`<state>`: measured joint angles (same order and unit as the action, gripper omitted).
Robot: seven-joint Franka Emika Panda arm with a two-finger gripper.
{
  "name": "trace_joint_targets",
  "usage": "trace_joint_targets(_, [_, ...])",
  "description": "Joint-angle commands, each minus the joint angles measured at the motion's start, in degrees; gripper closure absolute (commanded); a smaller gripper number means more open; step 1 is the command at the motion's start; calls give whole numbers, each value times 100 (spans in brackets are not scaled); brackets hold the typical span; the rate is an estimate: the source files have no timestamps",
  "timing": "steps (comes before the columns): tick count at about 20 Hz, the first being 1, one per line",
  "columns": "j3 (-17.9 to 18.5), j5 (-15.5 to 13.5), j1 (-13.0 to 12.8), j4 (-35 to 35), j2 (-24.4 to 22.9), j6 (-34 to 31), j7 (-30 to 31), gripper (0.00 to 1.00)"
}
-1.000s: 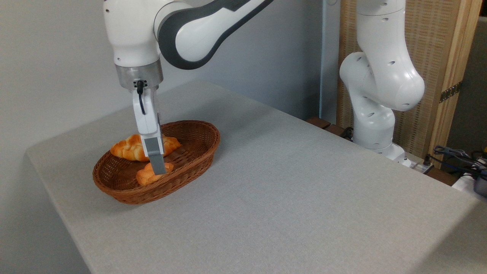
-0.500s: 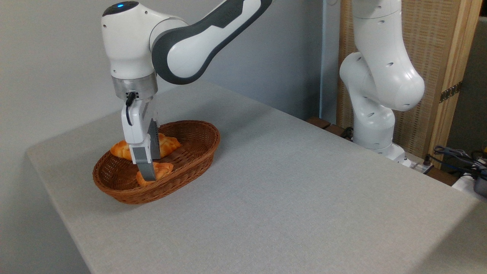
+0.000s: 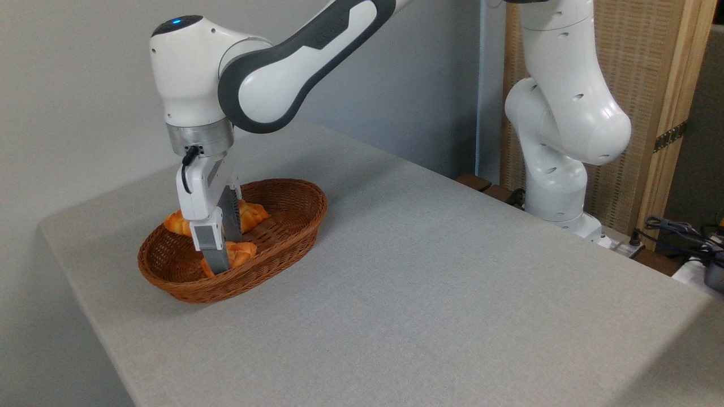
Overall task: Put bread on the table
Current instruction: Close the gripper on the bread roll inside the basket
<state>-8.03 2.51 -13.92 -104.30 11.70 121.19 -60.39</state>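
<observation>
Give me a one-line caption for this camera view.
Panda gripper lowered into the wicker basket, fingers straddling the small bun, braided loaf behind.

basket (image 3: 283, 249) left on table (image 3: 452, 294), bread (image 3: 242, 252) inside

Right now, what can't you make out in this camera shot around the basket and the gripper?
- Bun: its left part sits behind the gripper; whether the fingers touch it is unclear.
- Braided loaf: its middle is hidden by the gripper body.
- Basket: its near wall hides the near edge of the floor inside.
- Arm: cut off by the top edge.
</observation>
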Motion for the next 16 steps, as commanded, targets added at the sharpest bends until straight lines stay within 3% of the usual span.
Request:
trace_joint_targets(1, [-6, 92, -23, 15, 25, 98, -61, 47])
trace_joint_targets(11, [-6, 22, -15, 24, -27, 89, 18, 48])
trace_joint_targets(16, [-129, 4, -6, 24, -124, 89, 703, 45])
